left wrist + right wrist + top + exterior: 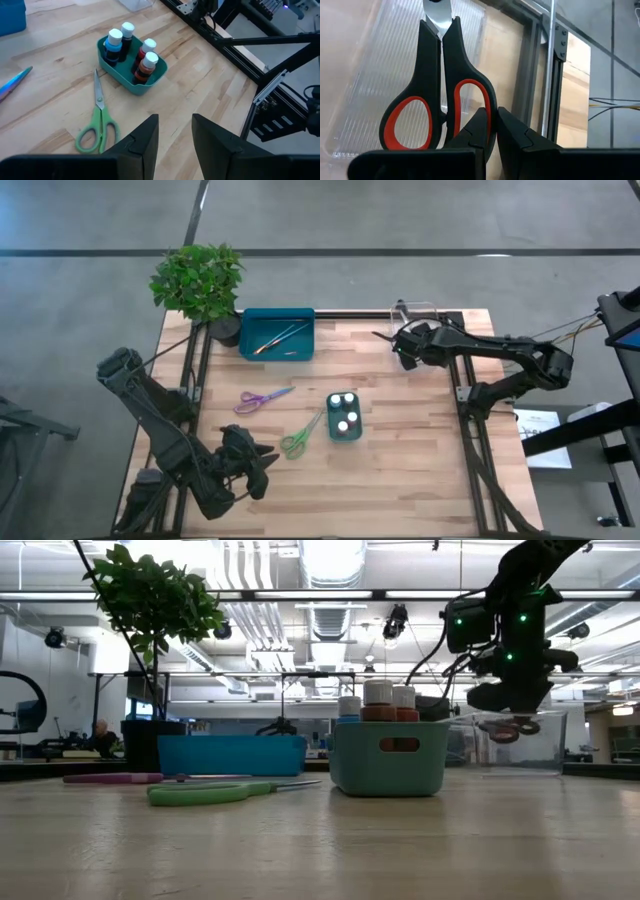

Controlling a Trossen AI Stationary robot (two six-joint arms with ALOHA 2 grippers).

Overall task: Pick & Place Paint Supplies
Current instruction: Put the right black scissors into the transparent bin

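no legible txt — red scissors (440, 90), r gripper (492, 131)

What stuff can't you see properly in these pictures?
- Clear tray, high view: the right pincer covers most of it.
- Red-handled scissors, right wrist view: blade tips cut off by the edge.
- Brushes: hidden by the teal tray's wall in the low view.
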